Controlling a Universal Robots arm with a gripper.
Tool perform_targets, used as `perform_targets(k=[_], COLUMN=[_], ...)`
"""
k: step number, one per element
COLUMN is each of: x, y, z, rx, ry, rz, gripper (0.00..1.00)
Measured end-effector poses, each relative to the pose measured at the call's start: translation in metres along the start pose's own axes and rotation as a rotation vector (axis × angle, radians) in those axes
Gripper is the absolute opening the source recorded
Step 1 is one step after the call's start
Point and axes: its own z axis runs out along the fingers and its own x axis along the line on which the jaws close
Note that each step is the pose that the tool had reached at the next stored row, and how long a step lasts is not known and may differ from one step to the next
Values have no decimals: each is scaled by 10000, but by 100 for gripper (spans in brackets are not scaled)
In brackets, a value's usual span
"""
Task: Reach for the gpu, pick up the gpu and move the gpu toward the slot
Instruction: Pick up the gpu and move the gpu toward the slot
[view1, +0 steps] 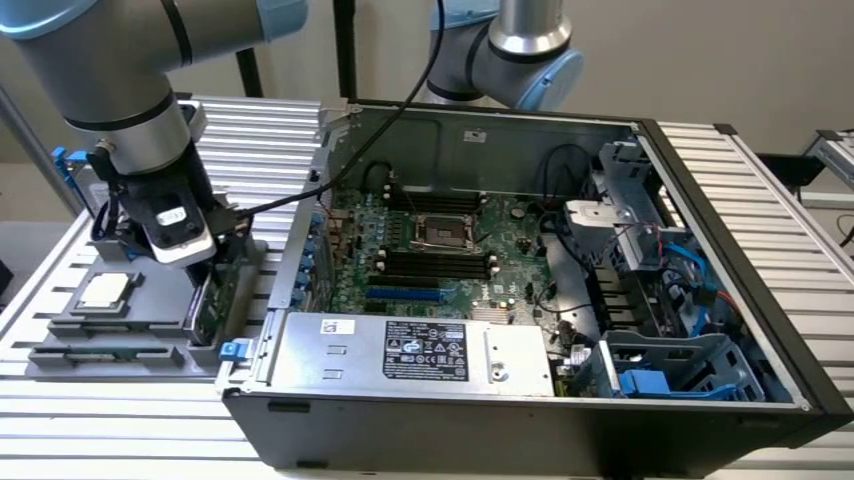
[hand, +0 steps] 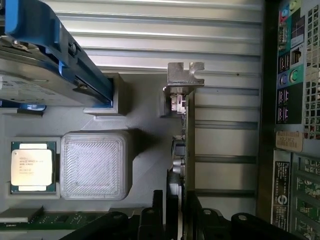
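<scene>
Beneath the gripper (hand: 175, 210) stands a thin green gpu (hand: 189, 140).

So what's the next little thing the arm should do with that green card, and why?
Probably just make sure of its hold on the gpu before lifting. The gripper is down over the card's edge, and the card stands on edge in the grey holder, outside the computer case. Whether it is already clamped I cannot tell, so that seems the safest small step.
</scene>
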Motion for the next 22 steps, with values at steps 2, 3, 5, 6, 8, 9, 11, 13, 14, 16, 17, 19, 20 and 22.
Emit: perform_targets(k=[2,3,5,6,8,9,11,13,14,16,17,19,20,22], x=[-5,-8,-10,-10,-10,-11,-17,-24,-27,-34,-38,-44,-47,-55], y=[0,0,0,0,0,0,0,-1,0,0,0,1,2,4], z=[1,1,1,1,1,1,0,-9,-18,-38,-52,-91,-119,-178], rx=[8,11,13,13,14,14,16,15,16,14,14,13,12,11], ry=[-1,-1,-1,-1,-2,-1,10,42,63,106,134,192,228,293], rz=[-1,-2,-2,-1,-2,-2,-2,-2,0,1,1,3,4,6], gripper=[27,27,27,27,27,27,27,27,27,27,27,27,27,27])
